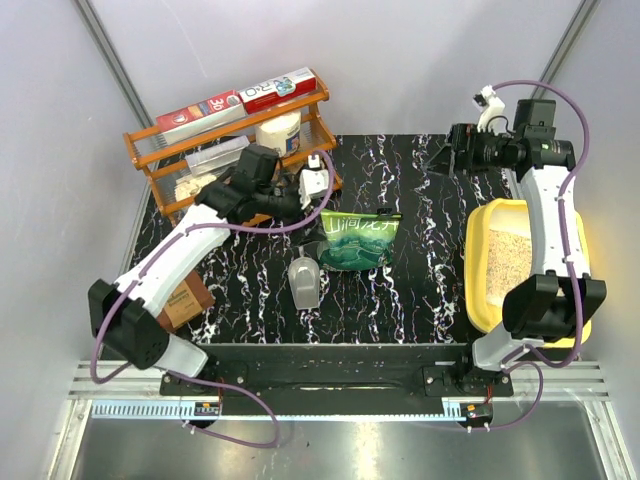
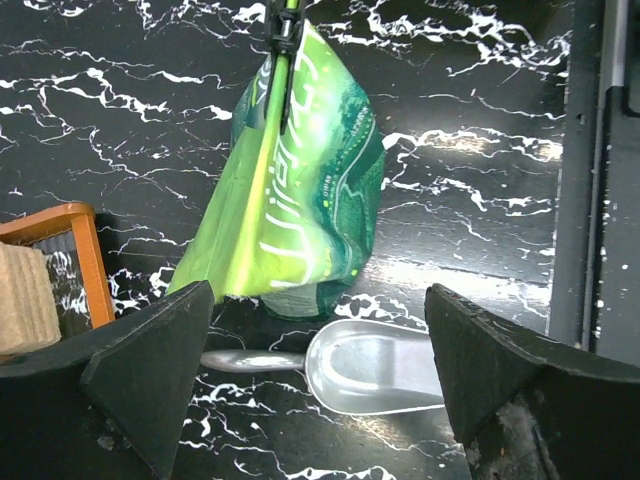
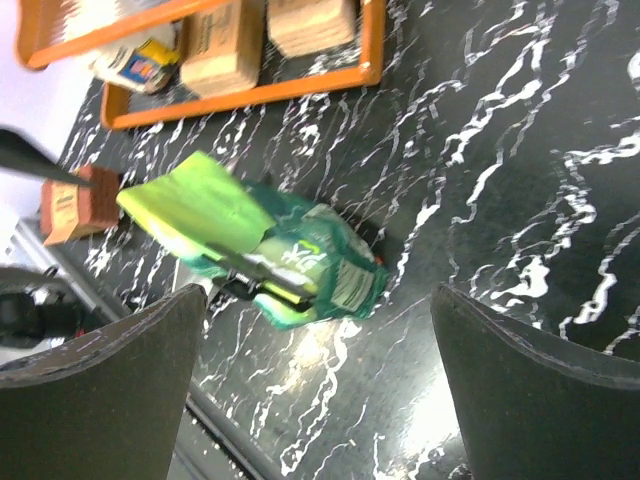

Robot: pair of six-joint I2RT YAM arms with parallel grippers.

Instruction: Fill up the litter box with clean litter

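At right, yellow litter box (image 1: 474, 262) holding beige litter (image 1: 506, 256), left gripper (image 2: 320, 305), right gripper (image 3: 320, 300) spread

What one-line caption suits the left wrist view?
Open left gripper facing the green litter pouch and grey scoop on the black marbled table.

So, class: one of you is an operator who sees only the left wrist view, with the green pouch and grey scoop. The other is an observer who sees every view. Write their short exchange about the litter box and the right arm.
Operator: No litter box in my view. Where is it?
Observer: The litter box sits at the table's right side, to the right of the green pouch.
Operator: Is anything in it?
Observer: Pale litter shows on its floor; the right arm lies across the box and hides the rest.
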